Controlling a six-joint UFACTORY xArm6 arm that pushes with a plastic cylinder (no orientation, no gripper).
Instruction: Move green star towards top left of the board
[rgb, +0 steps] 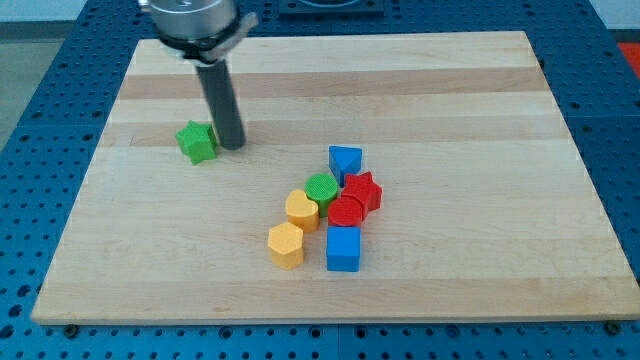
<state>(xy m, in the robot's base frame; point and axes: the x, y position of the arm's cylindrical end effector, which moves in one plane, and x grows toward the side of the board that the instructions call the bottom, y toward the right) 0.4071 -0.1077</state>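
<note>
The green star (197, 142) lies on the wooden board (450, 90) in the left half, a little above mid-height. My tip (233, 146) stands just to the star's right, touching or almost touching its right side. The dark rod rises from there to the arm's mount at the view's top.
A cluster of blocks sits below and right of centre: a blue triangle block (345, 160), a green cylinder (321, 188), a red star (363, 190), a red cylinder (346, 211), a yellow heart-like block (301, 210), a yellow hexagon (286, 245), a blue cube (343, 248).
</note>
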